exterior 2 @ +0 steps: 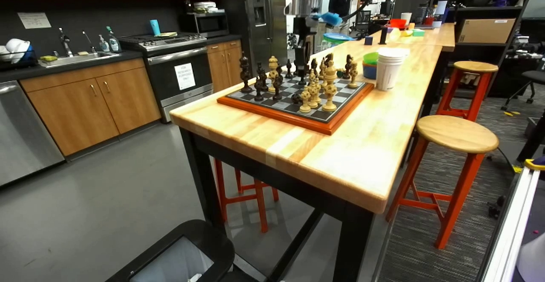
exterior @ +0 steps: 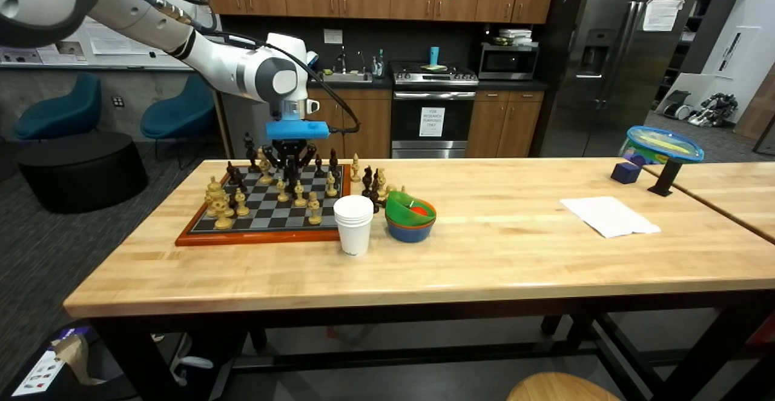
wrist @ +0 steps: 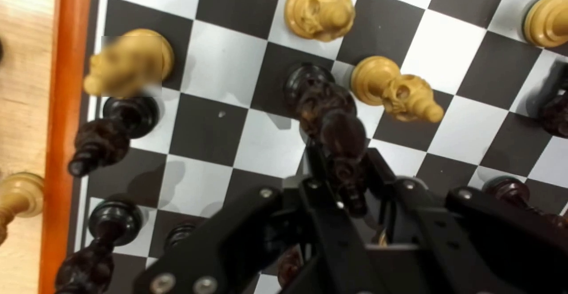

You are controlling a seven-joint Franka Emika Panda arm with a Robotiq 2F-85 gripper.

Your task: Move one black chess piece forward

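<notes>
The chessboard has a red-brown rim and also shows in an exterior view. Black and light wooden pieces stand on it. My gripper points down over the board. In the wrist view its fingers are close together on both sides of a tall black chess piece, which fills the gap between them. The piece's base is over a dark square; I cannot tell whether it touches the board. A light piece stands right beside it, and another light piece stands farther up.
Black pieces stand near the board's edge. Several pieces stand off the board beside it. Stacked white cups and colored bowls are close to the board's corner. A white paper and a dark cube lie farther along.
</notes>
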